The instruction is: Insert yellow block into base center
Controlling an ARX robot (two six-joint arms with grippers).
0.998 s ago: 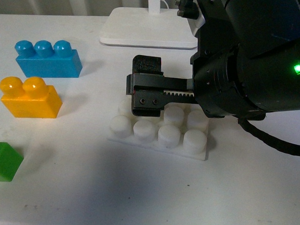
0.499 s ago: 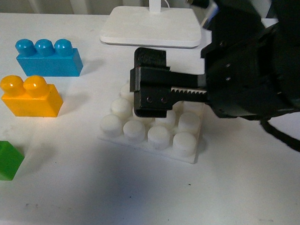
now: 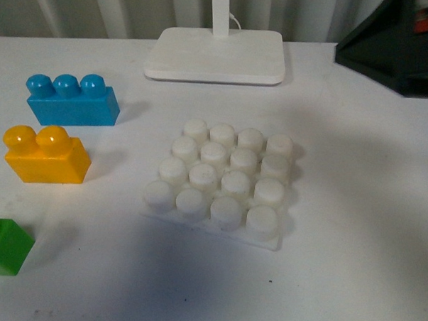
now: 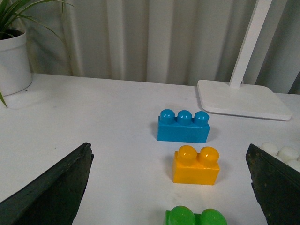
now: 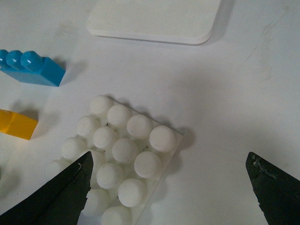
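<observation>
The yellow block (image 3: 46, 155) stands upright on the table at the left, studs up; it also shows in the left wrist view (image 4: 196, 165) and partly in the right wrist view (image 5: 17, 124). The base (image 3: 222, 180) lies flat mid-table with all its white studs bare; the right wrist view (image 5: 115, 157) looks down on it. My left gripper (image 4: 173, 197) is open, with the yellow block ahead between its fingers. My right gripper (image 5: 171, 192) is open above the base's edge and holds nothing. Only a dark part of the right arm (image 3: 394, 49) shows in the front view.
A blue three-stud brick (image 3: 72, 101) stands behind the yellow block. A green brick (image 3: 7, 244) sits at the left front edge. A white lamp stand plate (image 3: 215, 55) with a post is at the back. A potted plant (image 4: 13, 54) stands far left.
My right gripper, which hovered low over the base, has risen and pulled back to the right out of the front view. The base has shifted slightly left and now lies fully uncovered.
</observation>
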